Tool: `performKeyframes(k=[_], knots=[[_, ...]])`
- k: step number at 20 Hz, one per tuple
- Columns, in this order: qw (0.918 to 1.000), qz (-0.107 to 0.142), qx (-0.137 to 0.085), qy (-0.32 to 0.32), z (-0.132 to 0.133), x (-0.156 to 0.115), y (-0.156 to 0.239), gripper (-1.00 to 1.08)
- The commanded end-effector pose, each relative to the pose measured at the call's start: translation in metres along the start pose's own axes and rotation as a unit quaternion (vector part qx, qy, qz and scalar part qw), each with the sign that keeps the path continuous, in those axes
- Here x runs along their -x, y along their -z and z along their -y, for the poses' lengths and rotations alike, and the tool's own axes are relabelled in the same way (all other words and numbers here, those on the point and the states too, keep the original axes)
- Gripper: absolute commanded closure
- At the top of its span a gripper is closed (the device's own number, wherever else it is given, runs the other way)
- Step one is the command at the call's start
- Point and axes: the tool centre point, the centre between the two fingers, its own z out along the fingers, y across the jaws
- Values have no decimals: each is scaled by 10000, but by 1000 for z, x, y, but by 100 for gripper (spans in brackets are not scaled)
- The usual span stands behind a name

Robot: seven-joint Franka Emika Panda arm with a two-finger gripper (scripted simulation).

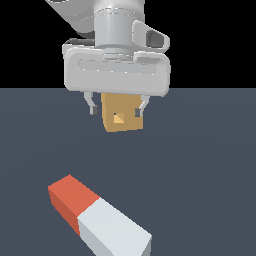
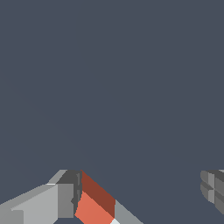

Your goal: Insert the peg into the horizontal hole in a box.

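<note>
Peg (image 1: pixel 97 215): square-sectioned bar, one half red-orange, one half white; lies flat on the dark grey floor (image 1: pixel 200 165), near the floor's front edge in the exterior view, red-orange end pointing away toward the box

Box (image 1: pixel 121 113): tan-orange block, farther back on the floor, well apart from the peg; upper part hidden behind the arm's hand

Hole (image 1: pixel 118 118): small square opening in the box's face turned toward the camera

Gripper (image 1: pixel 116 107): raised above the floor, fingers (image 1: pixel 92 106) spread wide, nothing between them; in the wrist view the peg's red-orange end (image 2: pixel 94 203) shows beside one finger (image 2: pixel 43 203)
</note>
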Motion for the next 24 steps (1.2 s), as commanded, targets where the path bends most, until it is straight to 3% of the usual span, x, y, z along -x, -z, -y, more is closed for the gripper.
performKeyframes(k=[1, 12, 24], knots=[[9999, 5, 8, 134, 2, 5, -2, -92], [9939, 39, 70, 1102, 15, 41, -20, -92], [9734, 80, 148, 2286, 19, 88, -41, -92]])
